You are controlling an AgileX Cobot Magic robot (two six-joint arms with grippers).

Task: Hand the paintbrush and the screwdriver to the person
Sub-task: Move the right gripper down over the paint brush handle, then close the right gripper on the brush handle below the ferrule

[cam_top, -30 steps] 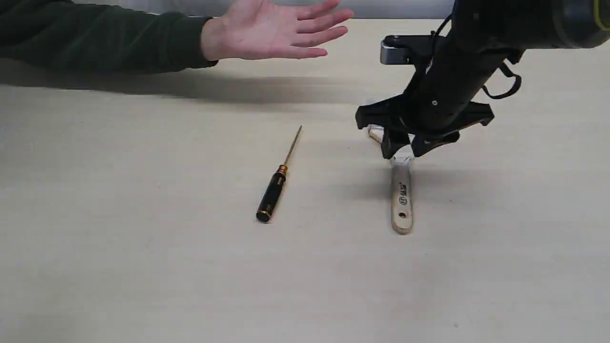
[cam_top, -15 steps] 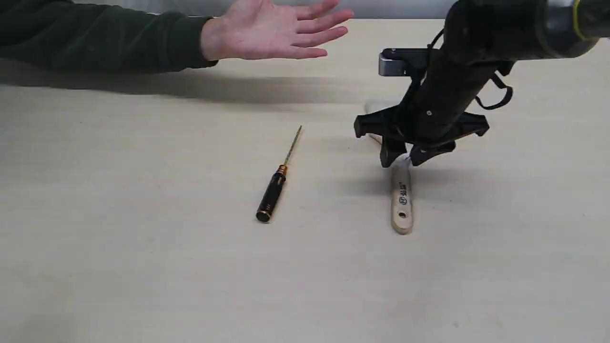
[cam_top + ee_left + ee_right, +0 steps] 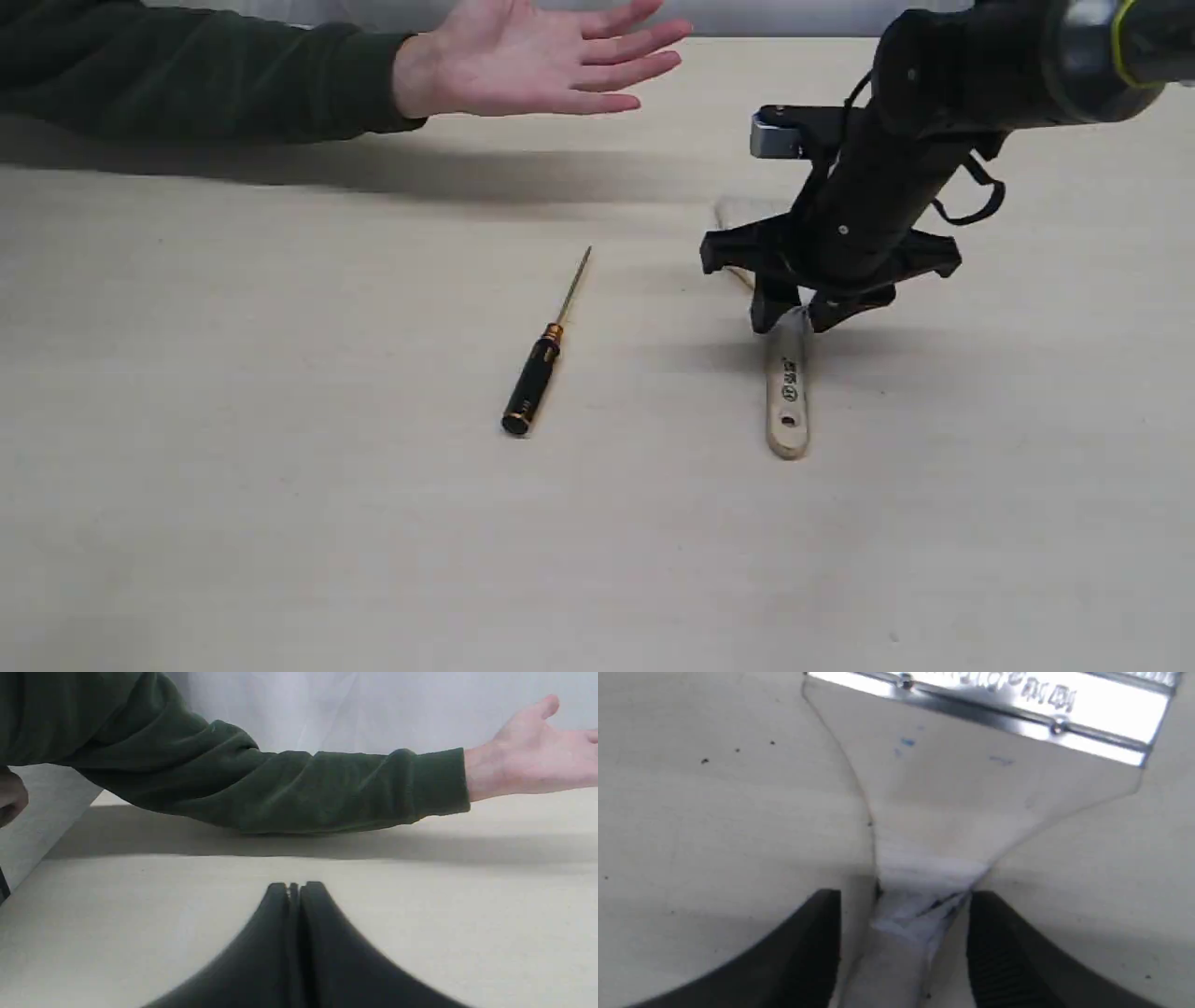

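Observation:
The paintbrush lies flat on the table at centre right, its wooden handle pointing toward the near edge; its bristle end is mostly hidden behind the arm. My right gripper is low over the handle's neck, open, with a finger on each side. The right wrist view shows the silver ferrule and pale neck of the paintbrush running between the open fingers of my right gripper. The screwdriver lies alone left of the brush. The person's open hand waits at the back. My left gripper is shut and empty.
The person's dark green sleeve stretches across the back of the table, resting low above it and casting a shadow. A white wall stands behind it.
My right gripper has come down and a little nearer along the brush, from above the ferrule to the handle's neck. The brush, the screwdriver and the hand have stayed put.

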